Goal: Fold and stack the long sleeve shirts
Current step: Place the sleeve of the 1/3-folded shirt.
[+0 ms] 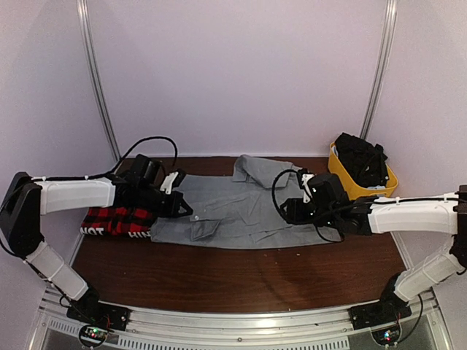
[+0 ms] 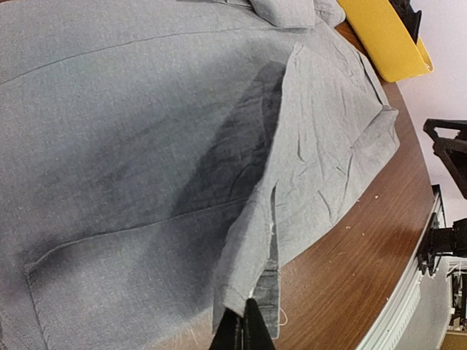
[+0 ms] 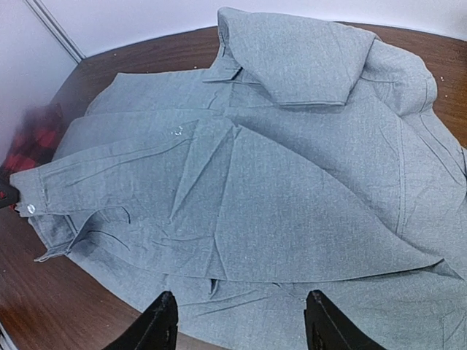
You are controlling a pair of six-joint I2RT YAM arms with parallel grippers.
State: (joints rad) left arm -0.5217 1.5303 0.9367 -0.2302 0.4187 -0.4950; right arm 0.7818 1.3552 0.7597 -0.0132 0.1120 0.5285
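Here, the grey shirt (image 1: 241, 211) lies spread across the brown surface (image 1: 241, 281), its collar toward the right end and one sleeve drawn over its front. We see the left end effector (image 2: 244, 324) clenched on the cuff of that sleeve, which throws a dark shadow on the cloth below. The right end effector (image 3: 241, 328) is released, its fingers (image 3: 157, 328) partly open over the shirt's right side with nothing between them; we cannot tell whether they touch the fabric. The plaid shirt (image 1: 117, 221) sits bunched at the left end of the surface, just beside the grey one and partly under the left arm. A yellow bin (image 1: 343, 175) of dark cloth stands at the far right.
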